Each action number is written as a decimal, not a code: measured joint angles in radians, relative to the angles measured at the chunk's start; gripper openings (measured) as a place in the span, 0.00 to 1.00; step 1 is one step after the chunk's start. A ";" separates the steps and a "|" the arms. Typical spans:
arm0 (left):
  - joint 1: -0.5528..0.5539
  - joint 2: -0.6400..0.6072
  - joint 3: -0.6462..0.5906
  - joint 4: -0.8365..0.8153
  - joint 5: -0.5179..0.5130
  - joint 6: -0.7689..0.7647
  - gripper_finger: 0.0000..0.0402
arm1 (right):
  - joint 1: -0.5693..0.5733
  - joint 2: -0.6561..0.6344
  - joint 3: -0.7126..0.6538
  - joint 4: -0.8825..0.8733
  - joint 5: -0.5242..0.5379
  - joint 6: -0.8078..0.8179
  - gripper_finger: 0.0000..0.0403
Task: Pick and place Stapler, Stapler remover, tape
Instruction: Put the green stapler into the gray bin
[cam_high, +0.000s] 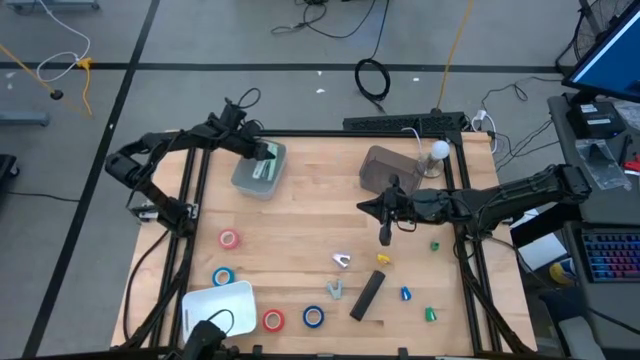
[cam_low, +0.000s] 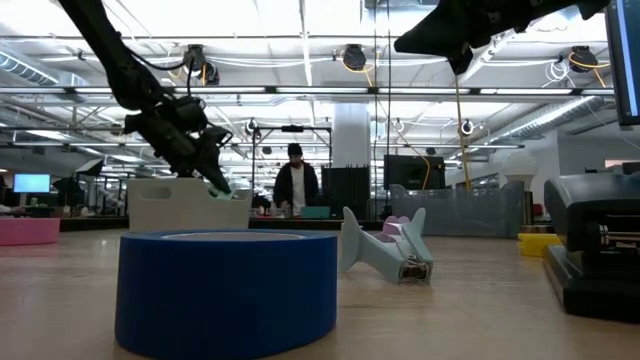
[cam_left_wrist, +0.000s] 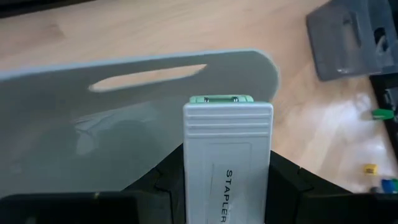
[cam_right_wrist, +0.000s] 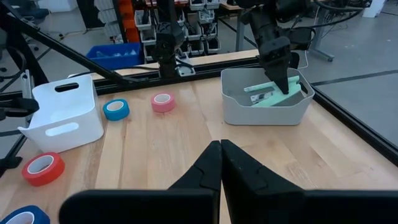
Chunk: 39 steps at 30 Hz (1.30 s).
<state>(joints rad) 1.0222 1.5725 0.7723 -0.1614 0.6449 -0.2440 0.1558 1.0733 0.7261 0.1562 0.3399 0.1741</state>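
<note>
A pale grey-and-green boxed stapler (cam_left_wrist: 227, 158) sits clamped between the left gripper's (cam_high: 262, 155) fingers, held down inside the pale grey plastic bin (cam_high: 243, 181) at the far left of the wooden counter (cam_high: 300, 230). The placing step seems in hand; next the fingers would need to part and lift clear. The right gripper (cam_high: 386, 236), fingers pressed together and empty, hovers mid-counter above the dark stapler (cam_high: 367, 295), the staple removers and the red and blue tape rolls (cam_high: 229, 239) not yet gathered.

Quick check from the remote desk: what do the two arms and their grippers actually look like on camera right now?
Both arms are dark, nearly black, built of jointed segments. The left gripper and right gripper each end in two dark fingers; the right fingers taper to angular, wedge-like tips. Thin black cable loops near the left arm's wrist. No markings are readable on either arm.
</note>
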 joint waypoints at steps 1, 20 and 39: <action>-0.001 0.000 0.000 0.001 0.000 0.003 0.35 | 0.000 0.000 0.000 0.000 0.000 0.000 0.00; -0.062 -0.002 0.003 -0.004 -0.115 0.045 0.47 | 0.000 0.000 0.000 0.000 0.005 -0.003 0.00; -0.063 -0.003 0.156 -0.465 -0.263 0.302 0.40 | 0.000 0.000 0.000 0.001 0.004 -0.003 0.00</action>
<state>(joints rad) 0.9587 1.5696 0.9281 -0.6263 0.3816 0.0580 0.1562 1.0733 0.7261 0.1570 0.3439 0.1711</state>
